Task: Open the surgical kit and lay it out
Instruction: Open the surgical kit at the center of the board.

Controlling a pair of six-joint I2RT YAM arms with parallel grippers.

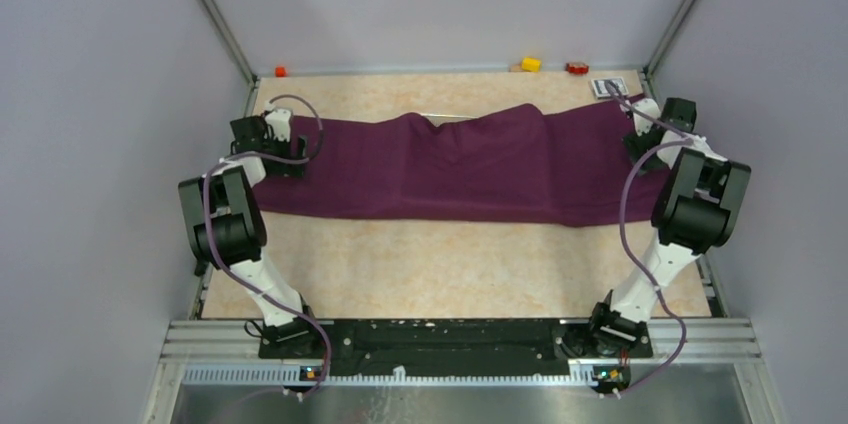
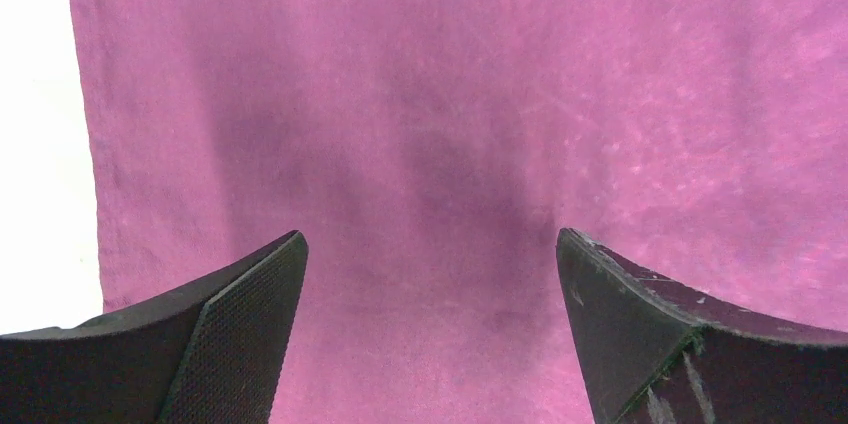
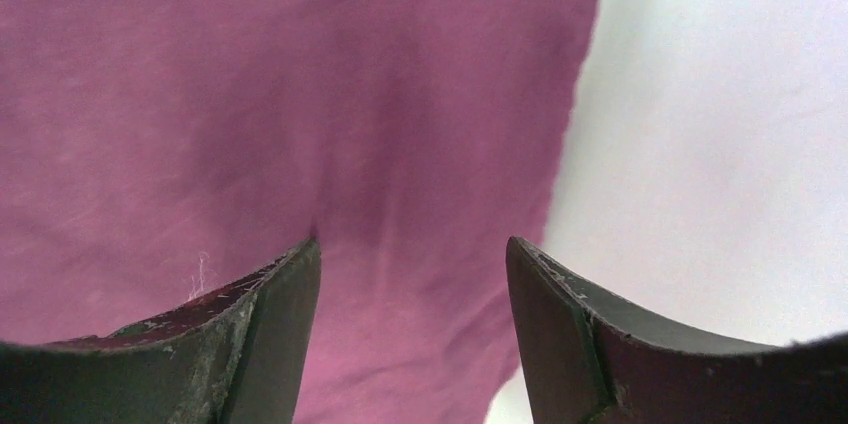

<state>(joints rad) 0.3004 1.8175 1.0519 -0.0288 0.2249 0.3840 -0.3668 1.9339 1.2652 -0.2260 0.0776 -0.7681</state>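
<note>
The dark purple cloth wrap (image 1: 470, 166) lies spread in a long band across the table, humped in the middle over something hidden. A thin silver edge of the steel tray (image 1: 447, 116) peeks out behind the hump. Clamps and tweezers are hidden. My left gripper (image 1: 284, 152) is over the cloth's left end, open, with the cloth (image 2: 450, 124) filling its view between the spread fingers (image 2: 240, 334). My right gripper (image 1: 642, 136) is over the cloth's right end, open, with the cloth edge (image 3: 300, 114) below it.
A blue-white card packet (image 1: 608, 87) lies at the back right corner. A yellow block (image 1: 530, 64), a red block (image 1: 576, 68) and an orange block (image 1: 280, 71) sit along the back edge. Metal frame posts stand at both back corners.
</note>
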